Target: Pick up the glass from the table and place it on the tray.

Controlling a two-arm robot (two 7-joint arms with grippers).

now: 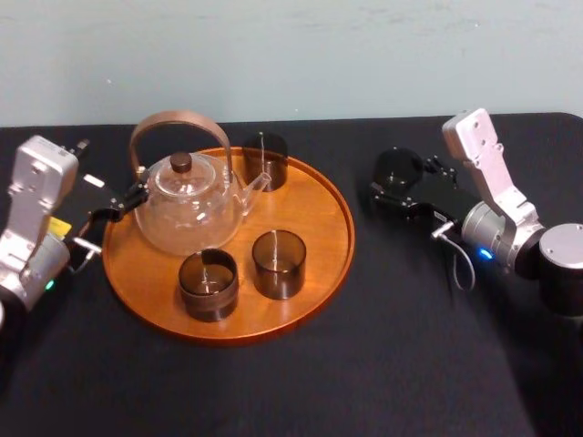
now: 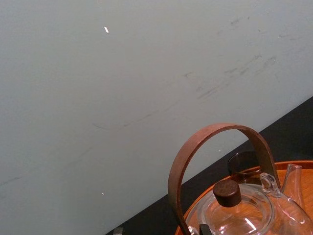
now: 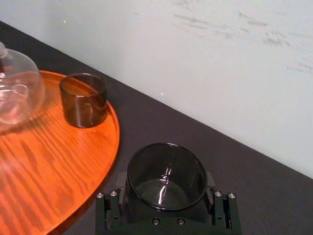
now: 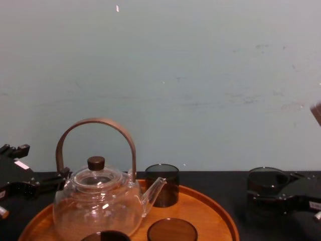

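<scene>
There are four smoky glasses. Three stand on the tray (image 1: 319, 228): a far glass (image 1: 265, 161), a front-left glass (image 1: 209, 284) and a front-right glass (image 1: 278, 264). The fourth glass (image 1: 398, 170) is to the right of the tray. One clear glass teapot (image 1: 187, 214) stands on the single tray.

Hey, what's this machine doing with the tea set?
The robot is collecting smoky glasses onto the round wooden tray. Its right gripper has its jaws closed around one glass, off the tray to the right, over the black table. The tray already carries three other glasses and a clear teapot. The left gripper waits by the tray's left edge, close to the teapot.
</scene>
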